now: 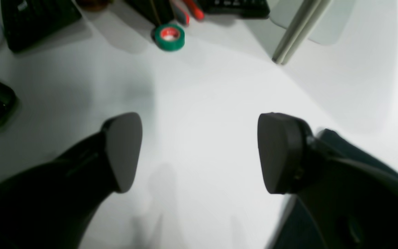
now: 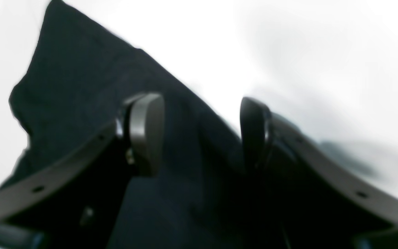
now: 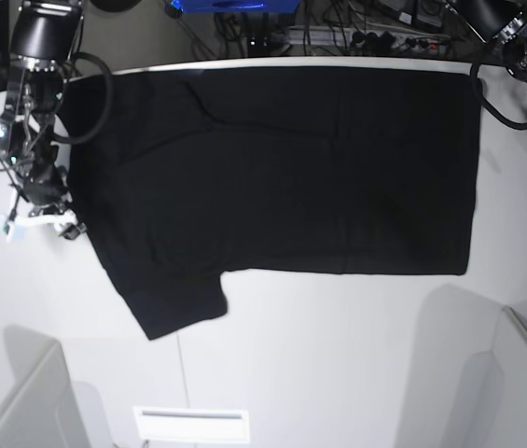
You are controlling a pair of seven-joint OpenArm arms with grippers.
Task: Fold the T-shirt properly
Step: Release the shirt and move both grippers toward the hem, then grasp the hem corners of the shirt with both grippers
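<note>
T-shirt (image 3: pixel 282 168) flat on table (image 3: pixel 338 355), plain side up, long axis 3-to-9 o'clock, one sleeve out toward 7. Right gripper (image 2: pixel 199 135), pads apart, hangs over its 9 o'clock edge, the nearer arm by my reckoning. Left gripper (image 1: pixel 199 152), also apart, over bare table. Right wrist view blurred; far sleeve hidden.

Bright, even light bleaches the white table (image 3: pixel 338 345) almost to glare in both wrist views, with soft grey shadows pooling under the arms. The right wrist view is heavily blurred; the large black cloth T-shirt (image 2: pixel 81 86) shows no weave. The base view is sharp, its edges slightly bowed
</note>
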